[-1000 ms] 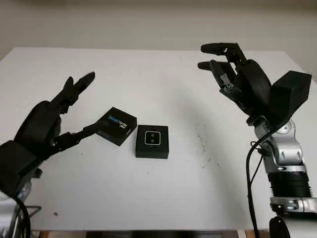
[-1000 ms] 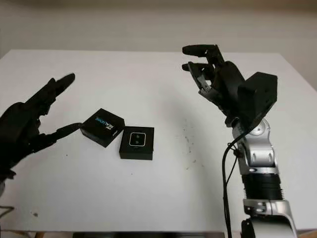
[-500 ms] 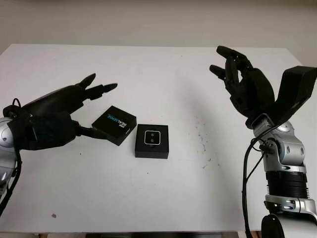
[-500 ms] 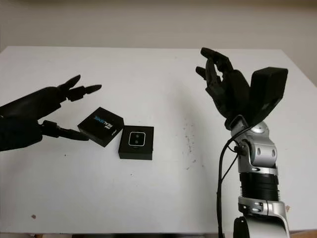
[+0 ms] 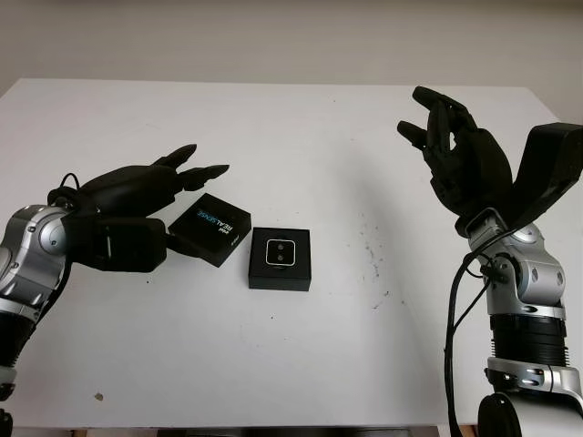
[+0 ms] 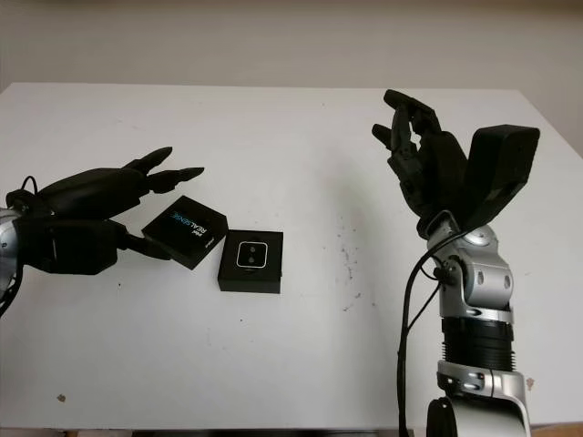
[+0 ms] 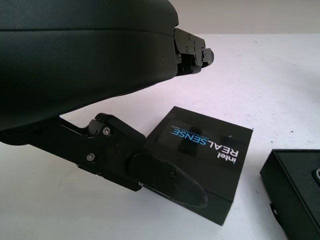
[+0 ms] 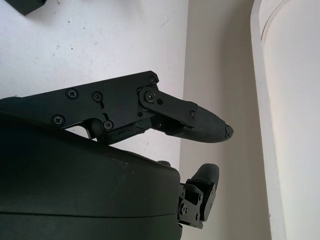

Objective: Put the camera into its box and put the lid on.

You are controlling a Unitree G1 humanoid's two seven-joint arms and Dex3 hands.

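A black lid (image 5: 211, 229) printed "intel REALSENSE" lies on the white table, left of centre. Just right of it stands the open black box (image 5: 278, 281) with the camera (image 5: 280, 253) lying inside, its two lenses facing up. My left hand (image 5: 196, 202) is open at the lid's left end, its fingers above the lid and its thumb low beside it. In the left wrist view the thumb (image 7: 170, 177) reaches the near edge of the lid (image 7: 205, 150); whether it touches is unclear. My right hand (image 5: 428, 123) is open and raised over the table's right side.
The white table (image 5: 301, 137) runs wide around the two black pieces, with small dark specks right of the box. Its far edge meets a pale wall. The right arm's silver forearm (image 5: 524, 309) rises at the front right.
My left hand has turned flat, dropped and moved right to the lid's left end. My right hand has drawn back to the right and turned more upright. Lid and box have not moved.
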